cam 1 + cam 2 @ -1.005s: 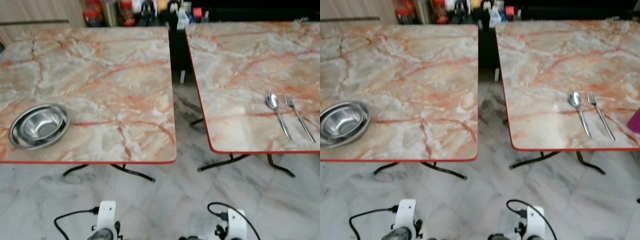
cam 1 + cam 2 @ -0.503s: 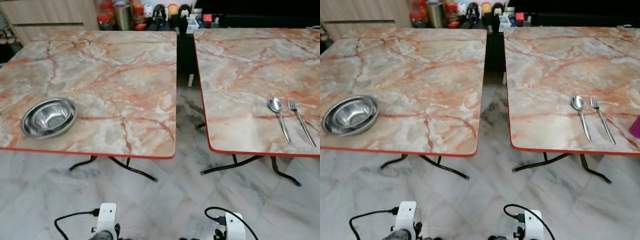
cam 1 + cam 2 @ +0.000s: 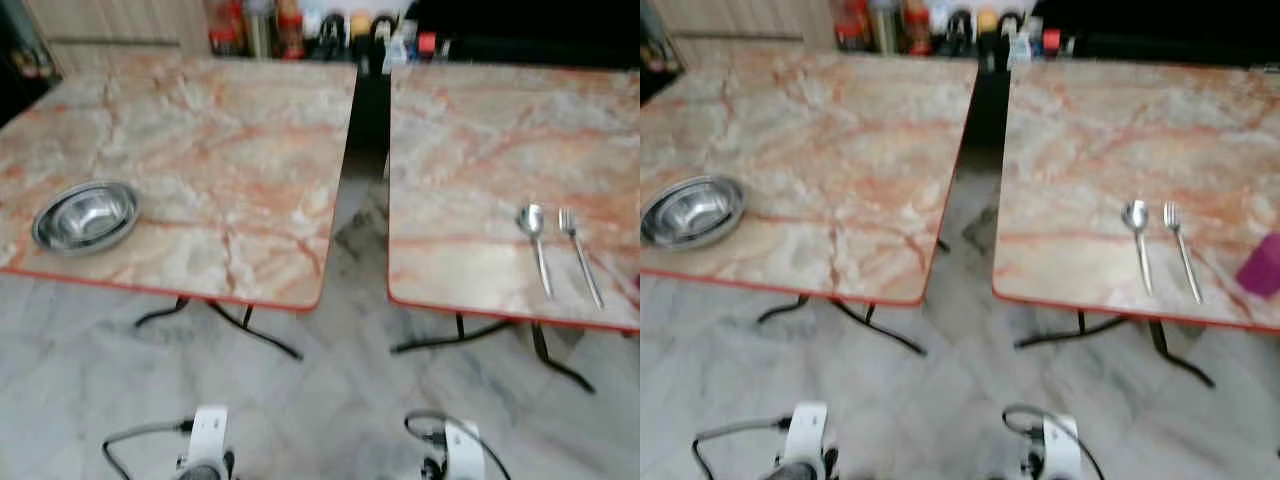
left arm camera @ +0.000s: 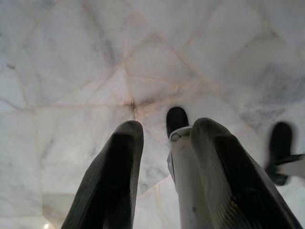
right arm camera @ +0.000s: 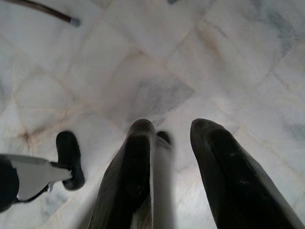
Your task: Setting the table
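Black-fingered left gripper point(image 4: 164, 131) and right gripper point(image 5: 172, 128) hang floorward (both parted, holding nothing).

Head views: blurring throughout. Bottles point(image 3: 280, 25) behind the surfaces: smearing, unreadable. Pink item point(image 3: 1262, 265): running off the frame edge, unidentifiable. Spoon point(image 3: 533, 240) and fork point(image 3: 580, 255): softening.

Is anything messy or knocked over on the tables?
Nothing stands out. The metal bowl sits upright on the left table; the spoon and fork lie neatly side by side on the right table.

Bottles and jars point(image 3: 290, 22) beyond marble floor point(image 3: 330, 400)
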`<state>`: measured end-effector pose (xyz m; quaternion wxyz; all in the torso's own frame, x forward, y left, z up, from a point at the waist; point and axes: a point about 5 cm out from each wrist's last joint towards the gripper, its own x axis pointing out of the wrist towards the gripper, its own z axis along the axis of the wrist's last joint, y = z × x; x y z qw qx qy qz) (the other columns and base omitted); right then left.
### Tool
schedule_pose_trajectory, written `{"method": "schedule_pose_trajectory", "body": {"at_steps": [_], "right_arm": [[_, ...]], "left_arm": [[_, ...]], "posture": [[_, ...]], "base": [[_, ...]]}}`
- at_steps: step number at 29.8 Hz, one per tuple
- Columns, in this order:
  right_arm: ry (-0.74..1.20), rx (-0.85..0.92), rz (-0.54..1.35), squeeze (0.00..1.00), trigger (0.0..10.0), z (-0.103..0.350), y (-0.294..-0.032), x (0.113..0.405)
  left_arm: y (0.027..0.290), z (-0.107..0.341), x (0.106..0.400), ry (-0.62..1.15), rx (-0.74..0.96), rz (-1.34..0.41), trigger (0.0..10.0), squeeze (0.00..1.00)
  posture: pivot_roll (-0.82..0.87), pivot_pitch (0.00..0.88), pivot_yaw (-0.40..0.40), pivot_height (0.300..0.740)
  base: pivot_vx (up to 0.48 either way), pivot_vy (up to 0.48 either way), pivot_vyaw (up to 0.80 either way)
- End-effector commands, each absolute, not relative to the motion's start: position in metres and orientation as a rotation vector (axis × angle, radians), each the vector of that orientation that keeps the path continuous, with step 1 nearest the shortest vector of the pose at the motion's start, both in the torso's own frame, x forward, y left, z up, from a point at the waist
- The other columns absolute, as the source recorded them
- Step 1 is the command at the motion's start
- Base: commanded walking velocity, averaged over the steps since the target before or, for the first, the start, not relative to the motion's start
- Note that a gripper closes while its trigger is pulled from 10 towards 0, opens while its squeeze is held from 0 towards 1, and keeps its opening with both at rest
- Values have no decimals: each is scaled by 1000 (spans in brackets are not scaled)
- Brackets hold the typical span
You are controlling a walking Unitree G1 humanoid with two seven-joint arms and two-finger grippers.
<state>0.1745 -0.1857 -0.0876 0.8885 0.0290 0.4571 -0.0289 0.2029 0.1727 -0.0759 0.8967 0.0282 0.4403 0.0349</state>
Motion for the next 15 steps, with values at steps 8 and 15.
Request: {"method": "schedule_pose_trajectory", "body": {"at_steps": [8,15], "right_arm": [[975,61,-90,0,10000,-90,-192,167],[969,63,-100,0,10000,-90,-192,167]], "left_arm": [[168,-79,199,932,43,73,10000,0],[168,-79,199,931,44,74,10000,0]], "posture": [[-6,139,13,740],[-6,148,16,740]], "base": [[0,-352,0],[0,-358,0]]}}
